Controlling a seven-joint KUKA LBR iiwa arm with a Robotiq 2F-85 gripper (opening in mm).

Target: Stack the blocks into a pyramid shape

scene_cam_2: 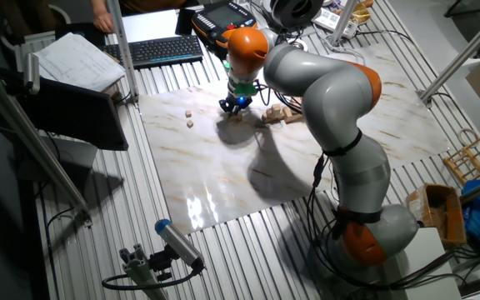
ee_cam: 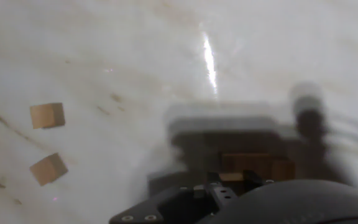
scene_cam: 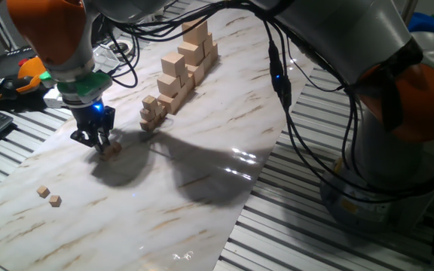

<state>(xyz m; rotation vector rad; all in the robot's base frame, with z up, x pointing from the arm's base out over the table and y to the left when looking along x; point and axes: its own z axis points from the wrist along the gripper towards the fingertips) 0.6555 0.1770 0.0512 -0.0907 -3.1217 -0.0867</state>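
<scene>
My gripper (scene_cam: 96, 140) is low over the marble board's left part, right above a few tiny tan blocks (scene_cam: 111, 149) that lie together. In the hand view these blocks (ee_cam: 253, 164) show blurred in the gripper's shadow, just beyond the fingertips. The jaws hold a block. Two more tiny blocks (scene_cam: 49, 196) lie loose to the front left, also seen in the hand view (ee_cam: 47, 116) and the other fixed view (scene_cam_2: 188, 118). The gripper (scene_cam_2: 236, 105) shows there too.
A small stepped pile of cubes (scene_cam: 151, 113) and taller stepped stacks of bigger pale cubes (scene_cam: 188, 56) stand in a row behind the gripper. Black cables (scene_cam: 277, 83) hang over the marble board (scene_cam: 202, 196). A keyboard (scene_cam_2: 161, 50) and a pendant (scene_cam: 10, 75) lie off the board.
</scene>
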